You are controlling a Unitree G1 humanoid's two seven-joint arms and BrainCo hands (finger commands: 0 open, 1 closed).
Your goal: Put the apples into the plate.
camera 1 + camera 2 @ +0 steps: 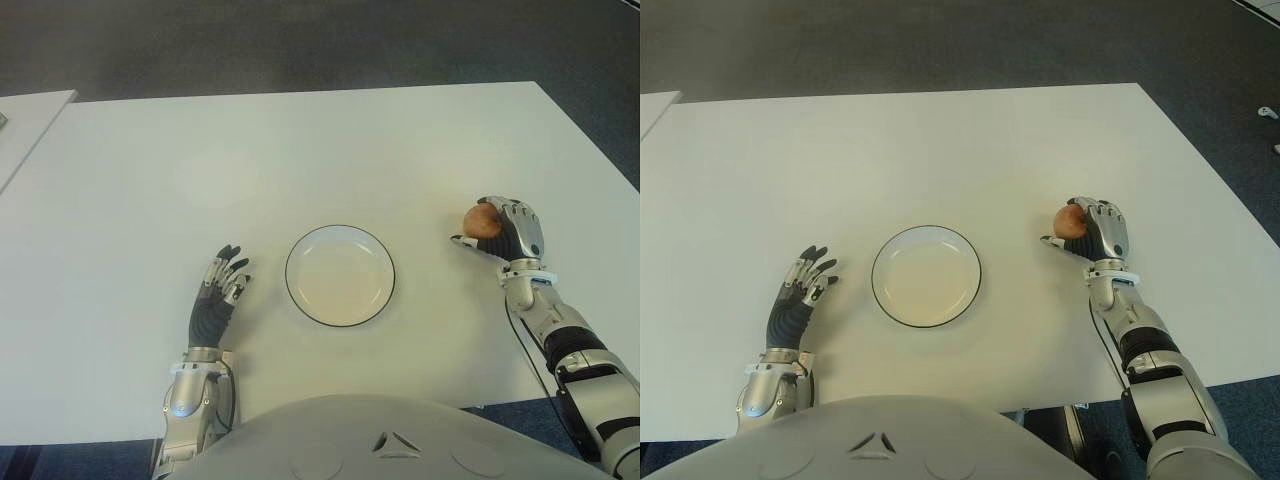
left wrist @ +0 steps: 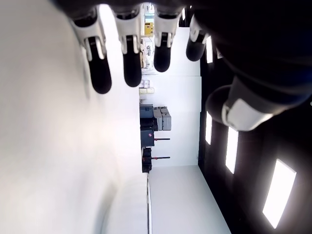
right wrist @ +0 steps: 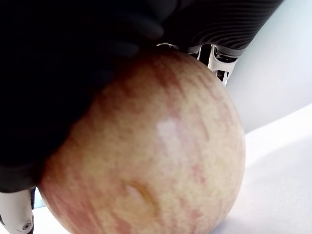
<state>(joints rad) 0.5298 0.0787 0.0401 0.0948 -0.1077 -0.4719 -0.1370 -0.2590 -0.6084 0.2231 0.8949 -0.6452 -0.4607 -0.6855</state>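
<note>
Right hand has its fingers wrapped around the apple, over toward the table's right edge. Plate sits mid-table near the front edge, left hand beside it, fingers loosely spread, holding nothing.

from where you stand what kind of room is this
Probably an office or lab: a plain white table on dark grey carpet, a second white table's edge nearby, and long ceiling light panels in the left wrist view.

White table with an empty black-rimmed plate near its front edge
</note>
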